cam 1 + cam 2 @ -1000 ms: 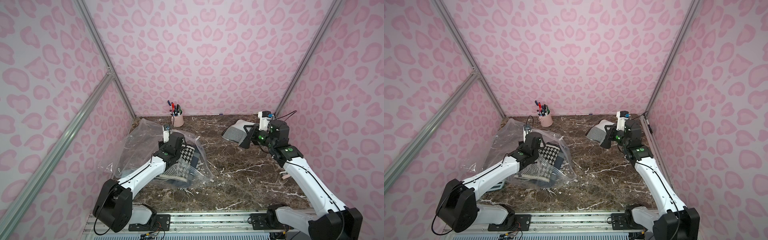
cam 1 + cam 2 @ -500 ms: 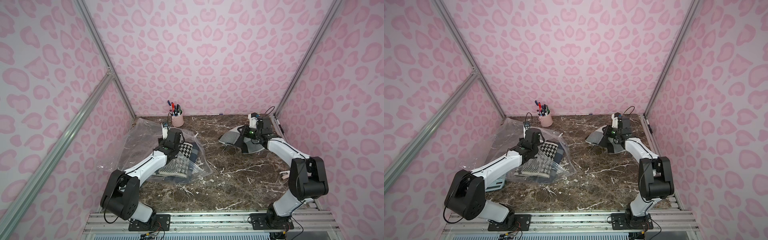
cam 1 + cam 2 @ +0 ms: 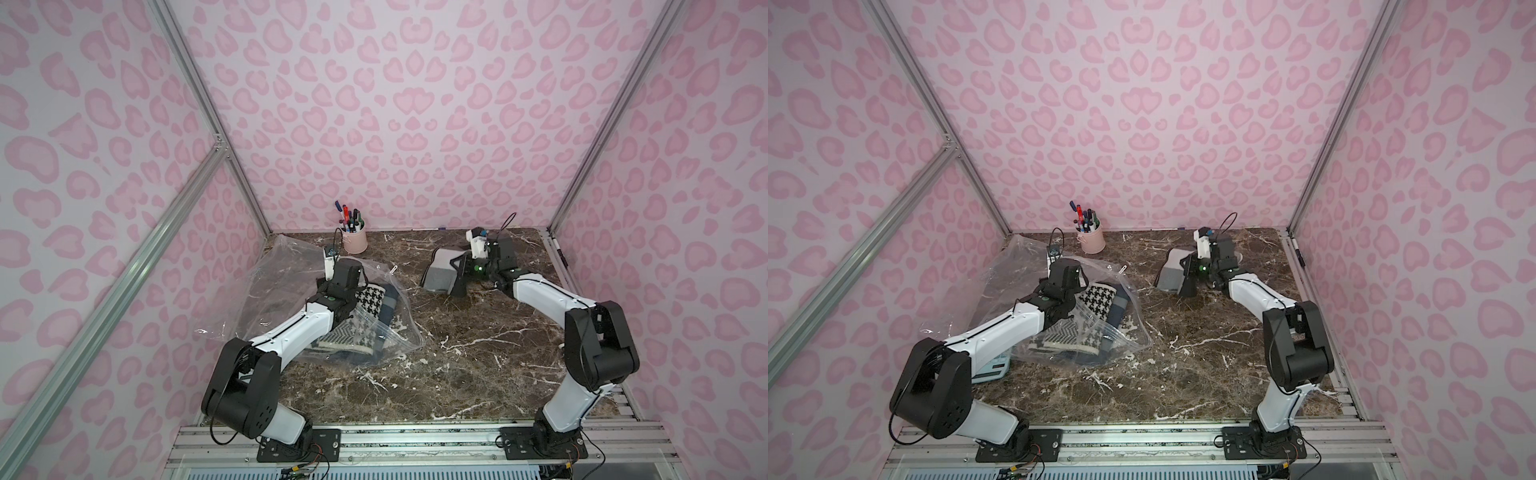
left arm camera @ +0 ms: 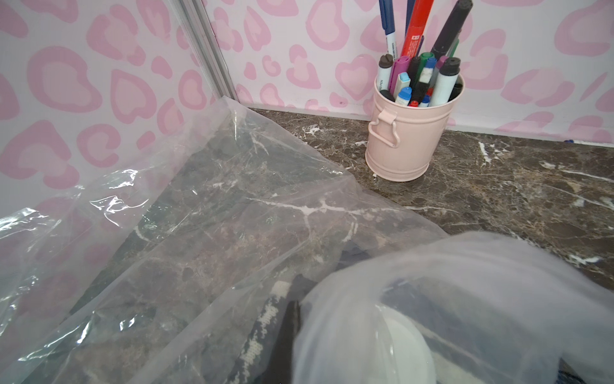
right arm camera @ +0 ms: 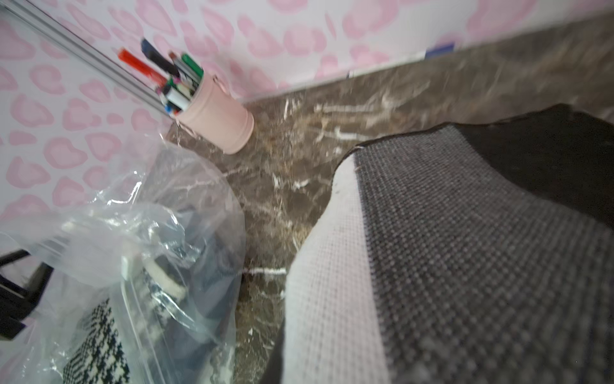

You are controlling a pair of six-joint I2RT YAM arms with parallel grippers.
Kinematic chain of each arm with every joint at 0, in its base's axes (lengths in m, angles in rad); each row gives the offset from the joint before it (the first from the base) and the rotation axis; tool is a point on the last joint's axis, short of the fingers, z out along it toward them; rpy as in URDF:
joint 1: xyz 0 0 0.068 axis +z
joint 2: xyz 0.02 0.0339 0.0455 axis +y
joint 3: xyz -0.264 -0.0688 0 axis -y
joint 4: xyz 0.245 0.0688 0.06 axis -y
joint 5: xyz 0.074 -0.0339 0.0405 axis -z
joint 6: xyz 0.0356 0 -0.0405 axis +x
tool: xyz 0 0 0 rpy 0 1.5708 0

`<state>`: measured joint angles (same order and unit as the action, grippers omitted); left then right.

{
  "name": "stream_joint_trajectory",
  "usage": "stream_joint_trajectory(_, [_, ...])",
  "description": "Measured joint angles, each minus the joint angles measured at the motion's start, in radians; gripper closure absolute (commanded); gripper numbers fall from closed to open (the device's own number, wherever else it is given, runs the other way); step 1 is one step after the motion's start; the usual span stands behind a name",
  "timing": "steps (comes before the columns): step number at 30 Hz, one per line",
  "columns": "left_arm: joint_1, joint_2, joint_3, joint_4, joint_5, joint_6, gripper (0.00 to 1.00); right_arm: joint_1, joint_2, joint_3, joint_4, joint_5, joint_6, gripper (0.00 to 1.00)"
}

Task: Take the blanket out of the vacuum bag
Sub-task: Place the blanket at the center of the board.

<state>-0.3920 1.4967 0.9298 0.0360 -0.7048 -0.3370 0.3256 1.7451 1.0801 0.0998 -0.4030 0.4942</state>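
Vacuum bag (image 4: 481,266) (valve disc (image 4: 398,349) blurred)

The white-and-black left arm (image 3: 299,328) stretches low and forward from its base, its black left gripper (image 3: 344,272) closed, fingertips hidden. The white-and-black right arm (image 3: 540,293) bends at a raised elbow and reaches inward, its black right gripper (image 3: 459,275) closed, held low.

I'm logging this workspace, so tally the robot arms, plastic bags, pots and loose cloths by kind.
Robot arms: 2
Clear plastic bag: 1
Pink pen pot: 1
Grey blanket, outside the bag: 1
Total: 5
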Motion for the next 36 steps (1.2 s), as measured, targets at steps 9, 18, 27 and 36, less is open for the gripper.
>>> stream_joint_trajectory(9, [0.000, -0.015, 0.003, 0.000, 0.048, 0.000, 0.96, 0.088, -0.041, -0.449, 0.264, 0.072, 0.292, 1.00])
stream_joint_trajectory(18, [0.000, -0.050, -0.003, -0.001, 0.080, 0.000, 0.96, 0.114, -0.223, -0.564, 0.172, 0.218, 0.391, 1.00])
stream_joint_trajectory(27, [0.002, -0.029, 0.042, -0.034, -0.029, -0.001, 0.96, 0.185, -0.526, -0.696, -0.050, 0.370, 0.481, 1.00])
stream_joint_trajectory(36, [0.006, -0.016, 0.050, -0.014, 0.017, 0.000, 0.96, 0.199, -0.710, -0.719, -0.238, 0.478, 0.526, 0.01])
